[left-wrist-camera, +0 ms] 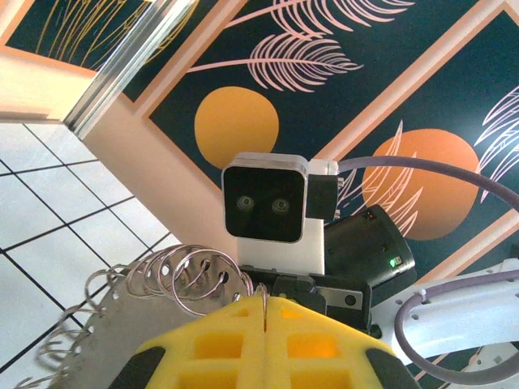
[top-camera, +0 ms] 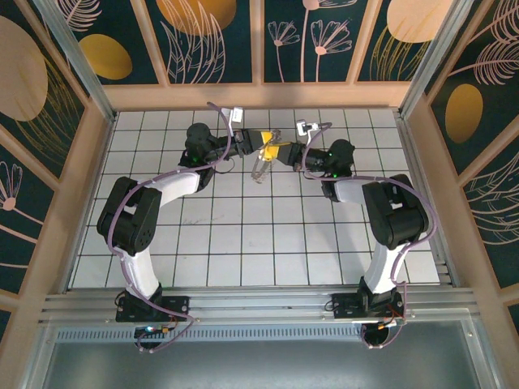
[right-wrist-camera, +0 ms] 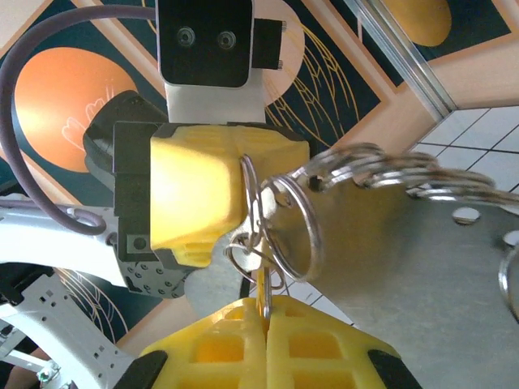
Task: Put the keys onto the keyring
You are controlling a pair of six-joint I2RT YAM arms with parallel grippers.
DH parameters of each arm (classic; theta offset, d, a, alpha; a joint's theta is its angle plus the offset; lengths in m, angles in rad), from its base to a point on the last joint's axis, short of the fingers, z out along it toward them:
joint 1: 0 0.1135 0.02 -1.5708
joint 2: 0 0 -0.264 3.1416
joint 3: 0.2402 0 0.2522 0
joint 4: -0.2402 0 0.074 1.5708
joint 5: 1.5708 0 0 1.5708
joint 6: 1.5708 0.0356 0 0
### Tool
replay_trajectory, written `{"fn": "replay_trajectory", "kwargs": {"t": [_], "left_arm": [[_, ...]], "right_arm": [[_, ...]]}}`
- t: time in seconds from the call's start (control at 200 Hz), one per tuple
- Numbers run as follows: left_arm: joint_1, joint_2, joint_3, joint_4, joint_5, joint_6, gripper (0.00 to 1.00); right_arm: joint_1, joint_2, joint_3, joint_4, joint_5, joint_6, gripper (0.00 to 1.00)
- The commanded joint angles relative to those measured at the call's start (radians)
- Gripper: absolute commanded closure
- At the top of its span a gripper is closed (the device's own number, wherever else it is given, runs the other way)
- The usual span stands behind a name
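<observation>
Starting on the left: the left end effector [left-wrist-camera: 266,344] was clenched, its yellow fingertips pressed flat together; the keyring [right-wrist-camera: 405,243] sat right at those tips, a silvery plate with holes along its rim and a bunch of wire loops [left-wrist-camera: 195,275] threaded through them; in the left wrist view one loop ran straight into the seam of the left fingertips, so that side looked like a proper grip on the keyring. In the top view the two arms met nose to nose toward 12 o'clock of the white tiled table [top-camera: 243,243], and the keyring dangled at 6 o'clock from the meeting point, above the tiles. Moving right: the right end effector [right-wrist-camera: 266,340] was clamped shut too, pinching a thin silvery strip [right-wrist-camera: 263,293] that stood upright out of its seam toward 12 o'clock and met a small loop just under the left fingertips; honestly couldn't tell whether that strip was a key blade or just more ring wire.
</observation>
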Motion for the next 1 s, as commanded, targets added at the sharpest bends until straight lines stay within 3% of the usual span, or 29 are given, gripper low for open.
{"fn": "replay_trajectory", "kwargs": {"t": [0.0,0.29,0.576,0.741,0.891,0.996], "left_arm": [[-0.013,-0.055,-0.001,0.107,-0.016,-0.016,1.0],[-0.024,-0.043,-0.014,0.138,-0.027,-0.031,1.0],[-0.025,-0.044,-0.017,0.164,-0.03,-0.043,1.0],[-0.026,-0.048,-0.011,0.179,-0.024,-0.047,1.0],[-0.025,-0.046,-0.005,0.185,-0.021,-0.048,1.0],[-0.025,-0.042,-0.003,0.196,-0.022,-0.056,1.0]], "right_arm": [[0.027,0.007,0.029,-0.04,0.011,-0.039,1.0],[0.05,-0.008,0.025,-0.097,0.036,-0.067,1.0],[-0.014,-0.105,-0.111,-0.05,0.105,-0.033,0.77],[-0.036,-0.189,-0.175,-0.071,0.129,-0.048,0.72],[-0.055,-0.278,-0.227,-0.122,0.145,-0.087,0.57],[-0.073,-0.335,-0.244,-0.17,0.184,-0.124,0.56]]}}
